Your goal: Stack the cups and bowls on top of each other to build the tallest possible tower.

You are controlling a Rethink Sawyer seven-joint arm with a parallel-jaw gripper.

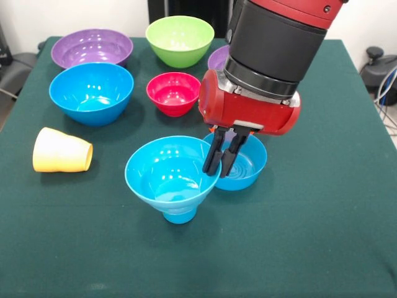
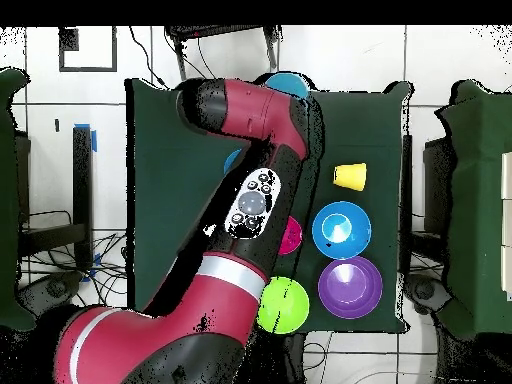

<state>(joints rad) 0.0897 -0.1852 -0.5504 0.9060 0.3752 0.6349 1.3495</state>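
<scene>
The tower is a sky-blue cup [image 1: 180,215] standing upright with a blue bowl [image 1: 166,172] nested in its mouth; it shows at the table's far edge in the overhead view [image 2: 286,84]. A smaller blue bowl [image 1: 248,164] sits on the cloth right beside it. My gripper [image 1: 217,172] hangs between the two, its jaws shut and well above the smaller bowl's left side. The pale yellow cup [image 1: 61,151] lies on its side at the left and also shows in the overhead view [image 2: 350,176]. The arm hides the gripper in the overhead view.
Loose bowls stand behind: a large blue one [image 1: 91,92] [image 2: 341,229], a purple one [image 1: 92,48] [image 2: 350,287], a lime green one [image 1: 180,40] [image 2: 283,305], a pink-red one [image 1: 173,92] [image 2: 292,238], and a second purple one [image 1: 218,59] half behind the arm. Green cloth [image 1: 310,236] covers the table.
</scene>
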